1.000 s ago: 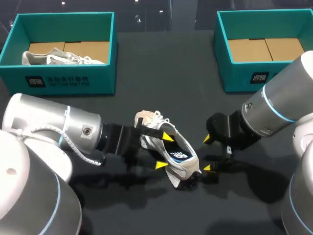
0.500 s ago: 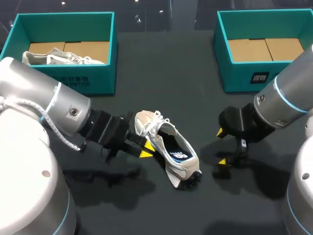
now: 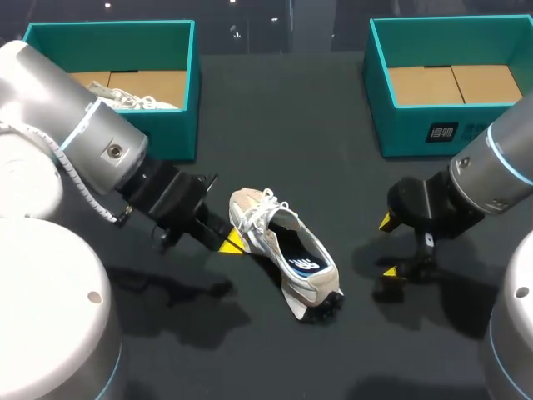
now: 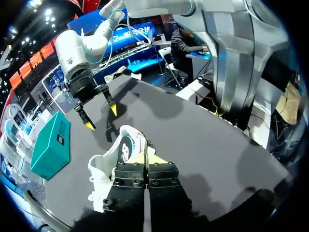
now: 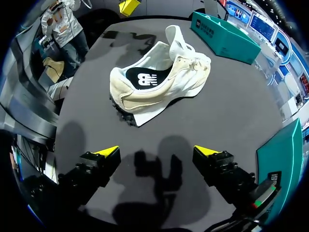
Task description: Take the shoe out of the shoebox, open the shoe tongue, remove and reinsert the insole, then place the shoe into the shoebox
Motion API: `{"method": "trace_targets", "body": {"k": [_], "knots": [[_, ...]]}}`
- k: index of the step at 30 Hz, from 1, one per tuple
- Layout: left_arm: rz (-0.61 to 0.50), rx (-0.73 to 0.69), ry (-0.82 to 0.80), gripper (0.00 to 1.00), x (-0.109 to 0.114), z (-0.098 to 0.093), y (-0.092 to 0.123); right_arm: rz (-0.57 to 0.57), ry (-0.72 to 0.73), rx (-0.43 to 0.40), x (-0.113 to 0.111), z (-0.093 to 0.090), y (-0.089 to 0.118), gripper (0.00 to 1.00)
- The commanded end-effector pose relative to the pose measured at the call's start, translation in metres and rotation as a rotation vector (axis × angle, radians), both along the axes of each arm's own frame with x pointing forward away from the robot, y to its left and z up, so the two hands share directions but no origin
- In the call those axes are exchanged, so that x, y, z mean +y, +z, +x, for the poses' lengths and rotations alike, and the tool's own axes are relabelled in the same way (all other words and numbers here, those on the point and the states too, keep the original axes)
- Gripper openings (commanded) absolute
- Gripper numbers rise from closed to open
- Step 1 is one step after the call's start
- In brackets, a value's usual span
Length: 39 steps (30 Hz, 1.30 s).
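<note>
Shoe (image 3: 283, 250) is on the table (image 3: 283, 125), between my two claws, with the dark insole (image 3: 305, 260) showing inside. Left claw (image 3: 231, 243) is pinched closed on nothing, tips just beside the shoe. Right claw (image 3: 387, 247) is spread wide and apart from the shoe, which lies ahead of it. A second shoe (image 3: 125, 98) sits in the left shoebox (image 3: 108, 32).

We see a dark grey table (image 3: 275, 108), matte and plain, filling the head view. Soft, doubled shadows (image 3: 187, 292) lie on it at seven and at four o'clock; toward twelve its surface is evenly lit
</note>
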<state>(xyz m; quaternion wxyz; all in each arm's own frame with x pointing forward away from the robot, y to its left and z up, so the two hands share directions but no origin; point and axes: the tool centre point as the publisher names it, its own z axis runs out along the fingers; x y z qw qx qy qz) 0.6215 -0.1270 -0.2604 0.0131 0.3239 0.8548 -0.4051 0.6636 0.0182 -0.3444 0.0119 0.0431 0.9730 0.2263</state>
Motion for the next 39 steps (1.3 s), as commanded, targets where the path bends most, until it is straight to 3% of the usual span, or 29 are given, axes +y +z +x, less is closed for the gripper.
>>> {"method": "trace_targets", "body": {"k": [1, 9, 18, 22, 32, 39], "knots": [[0.076, 0.012, -0.079, 0.00, -0.004, 0.008, 0.005, 0.006, 0.002, 0.004, -0.015, 0.000, 0.005, 1.00], [0.201, -0.006, -0.186, 0.00, -0.011, 0.010, 0.008, -0.034, -0.021, 0.014, -0.055, 0.004, 0.016, 1.00], [0.320, 0.004, -0.260, 0.00, -0.039, 0.026, -0.004, -0.018, 0.009, -0.007, -0.109, 0.016, 0.017, 1.00], [0.366, 0.000, -0.269, 0.00, -0.051, 0.033, -0.007, -0.018, 0.009, -0.007, -0.109, 0.016, 0.017, 1.00], [0.366, 0.000, -0.269, 0.00, -0.051, 0.033, -0.007, -0.018, 0.009, -0.007, -0.109, 0.016, 0.017, 1.00], [0.454, 0.010, -0.288, 0.00, -0.075, 0.037, -0.019, -0.018, 0.009, -0.007, -0.109, 0.016, 0.017, 1.00]]}}
